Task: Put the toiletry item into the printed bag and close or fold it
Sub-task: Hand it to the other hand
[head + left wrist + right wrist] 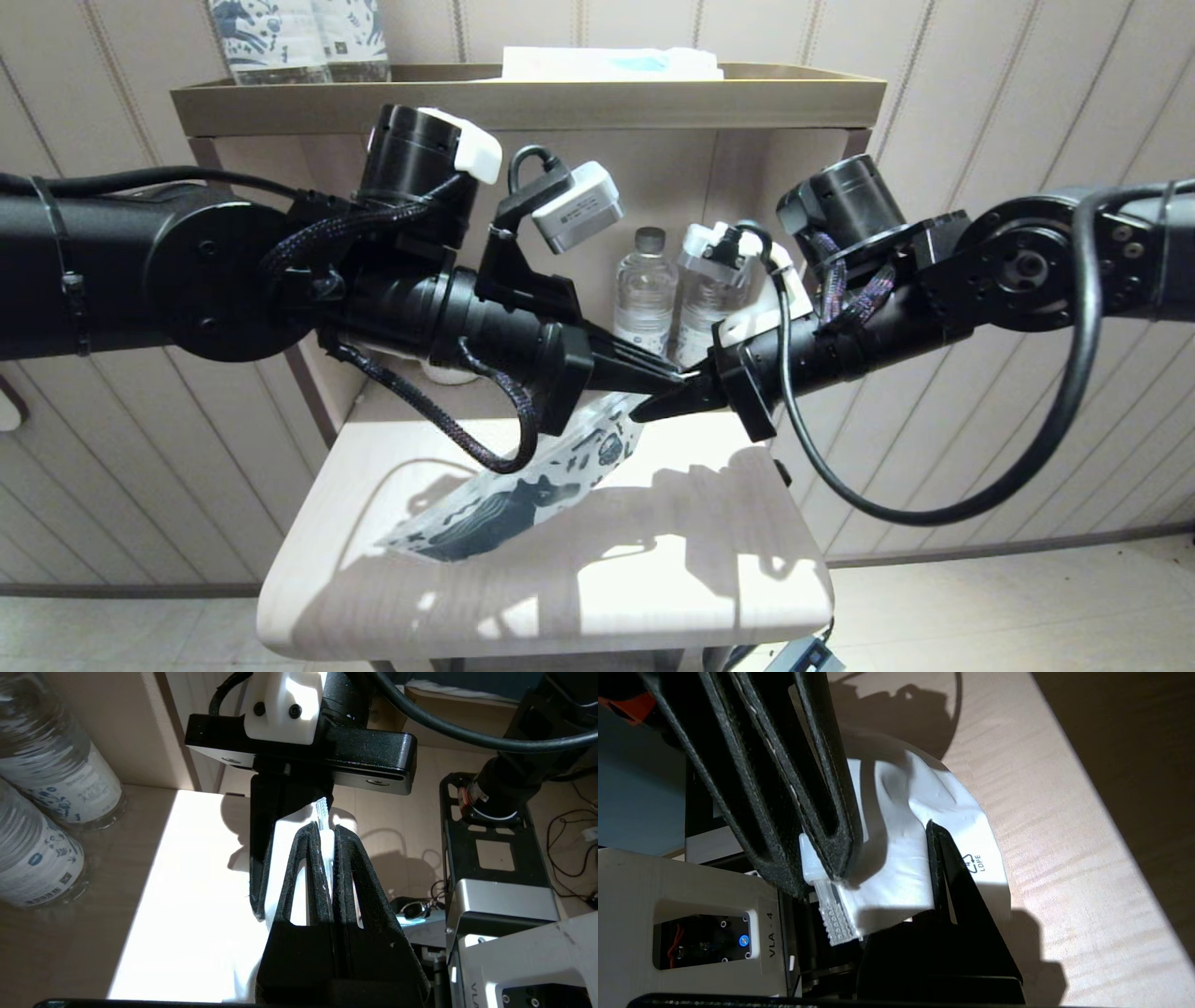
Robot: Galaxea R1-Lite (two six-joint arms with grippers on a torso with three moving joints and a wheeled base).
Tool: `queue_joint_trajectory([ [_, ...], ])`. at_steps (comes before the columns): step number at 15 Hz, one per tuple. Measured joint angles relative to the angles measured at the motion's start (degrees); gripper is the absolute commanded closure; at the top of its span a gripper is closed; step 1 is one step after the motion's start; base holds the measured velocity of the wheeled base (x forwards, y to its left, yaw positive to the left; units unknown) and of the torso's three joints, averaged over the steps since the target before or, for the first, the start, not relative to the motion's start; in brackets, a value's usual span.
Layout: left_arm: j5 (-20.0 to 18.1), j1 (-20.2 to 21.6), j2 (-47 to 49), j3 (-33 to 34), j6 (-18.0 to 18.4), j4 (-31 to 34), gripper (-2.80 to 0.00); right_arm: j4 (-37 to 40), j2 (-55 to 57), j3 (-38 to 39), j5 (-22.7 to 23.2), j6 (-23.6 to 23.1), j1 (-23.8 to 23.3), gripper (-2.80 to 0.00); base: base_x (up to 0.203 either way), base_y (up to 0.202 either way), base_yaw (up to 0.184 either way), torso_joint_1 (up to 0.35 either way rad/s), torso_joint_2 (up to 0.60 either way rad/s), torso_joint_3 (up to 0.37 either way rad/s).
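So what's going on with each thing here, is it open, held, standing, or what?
Left gripper: shut on the toothbrush.
Toothbrush: bristle head sticks out of the bag.
Right gripper: grips the printed bag.
Printed bag: held up, slanting down to the table.
Water bottles: upright, capped.

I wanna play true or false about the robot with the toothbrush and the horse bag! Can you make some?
1. The left gripper is pinching the toothbrush. True.
2. The printed bag lies flat on the table. False: it slants, with one end lifted high.
3. Two water bottles stand at the back. True.
4. The toothbrush's bristles are hidden inside the bag. False: they stick out in plain sight.
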Motion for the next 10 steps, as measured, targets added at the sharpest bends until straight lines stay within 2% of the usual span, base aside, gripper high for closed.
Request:
queue_joint_trajectory([
  [7,0.04,-0.37,0.04,1.04,0.40,0.00,0.00,0.05,-0.36,0.24,-0.04,0.00,0.15,0.00,0.000,0.000,0.000,0.000,0.00,0.000],
  [10,1.53,1.13,-0.62,2.87,0.53,-0.06,0.00,0.02,-0.85,0.57,0.00,0.02,-0.25,0.00,0.000,0.000,0.000,0.000,0.00,0.000],
])
